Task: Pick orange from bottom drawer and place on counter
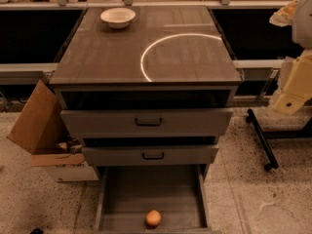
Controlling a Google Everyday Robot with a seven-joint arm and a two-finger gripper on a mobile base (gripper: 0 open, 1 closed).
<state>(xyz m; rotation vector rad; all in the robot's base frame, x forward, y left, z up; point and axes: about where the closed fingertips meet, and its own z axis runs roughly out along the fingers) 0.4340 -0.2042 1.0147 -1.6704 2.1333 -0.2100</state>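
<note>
Orange (pixel 153 218) sits in the open bottom drawer (pixel 141 191); pincer (pixel 292 89) is off at the right edge.
Pincer: level with the cabinet's upper part, well apart from the orange, holding nothing visible; open or closed, cannot tell. Orange: small, round, smooth, resting on the drawer floor near the front wall, about centre, the only item there. Both upper drawers are slightly out. White bowl (pixel 118 17) stands at the counter (pixel 97 57) back-left, apart from the white arc (pixel 146 57).
</note>
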